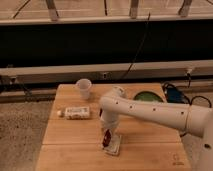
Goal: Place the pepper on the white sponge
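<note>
The wooden table is pale honey-coloured, with plank seams across it. The white arm reaches down to the gripper at the table's front, above the dark red pepper and the off-white sponge. The paper cup is white, the labelled packet white with darker print, the bowl green.

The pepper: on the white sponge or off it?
On it: the pepper lies along the white sponge's left side, directly under the gripper. Whether the gripper has let go, cannot tell.
</note>
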You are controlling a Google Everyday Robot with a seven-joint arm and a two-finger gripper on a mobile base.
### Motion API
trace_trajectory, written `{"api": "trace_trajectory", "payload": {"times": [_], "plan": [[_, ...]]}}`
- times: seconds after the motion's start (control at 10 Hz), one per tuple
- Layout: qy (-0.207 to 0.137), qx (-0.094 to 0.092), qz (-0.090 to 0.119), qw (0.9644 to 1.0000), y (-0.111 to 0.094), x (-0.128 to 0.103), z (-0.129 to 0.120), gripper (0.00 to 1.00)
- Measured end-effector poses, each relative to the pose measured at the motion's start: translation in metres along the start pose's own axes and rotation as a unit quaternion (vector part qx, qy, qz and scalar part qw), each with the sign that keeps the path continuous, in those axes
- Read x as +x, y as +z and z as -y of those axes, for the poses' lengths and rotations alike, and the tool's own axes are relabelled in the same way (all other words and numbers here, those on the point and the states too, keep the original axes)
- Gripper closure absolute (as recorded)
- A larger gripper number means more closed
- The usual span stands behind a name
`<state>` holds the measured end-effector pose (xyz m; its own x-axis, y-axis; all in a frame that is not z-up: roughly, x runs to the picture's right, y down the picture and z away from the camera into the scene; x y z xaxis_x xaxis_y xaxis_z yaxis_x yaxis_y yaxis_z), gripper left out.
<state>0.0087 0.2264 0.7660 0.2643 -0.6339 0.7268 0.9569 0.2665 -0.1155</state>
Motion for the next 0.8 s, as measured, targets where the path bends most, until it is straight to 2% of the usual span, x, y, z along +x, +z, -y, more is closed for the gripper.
{"api": "trace_trajectory", "payload": {"times": [0.4,0.5,0.8], "plan": [[0.001,0.000,0.004,1.0000,-0.0002,-0.0007,-0.0025,0.23],[0.001,0.000,0.005,1.0000,-0.0002,-0.0008,-0.0033,0.20],[0.002,0.001,0.007,1.0000,-0.0015,-0.0005,-0.0062,0.20]]}}
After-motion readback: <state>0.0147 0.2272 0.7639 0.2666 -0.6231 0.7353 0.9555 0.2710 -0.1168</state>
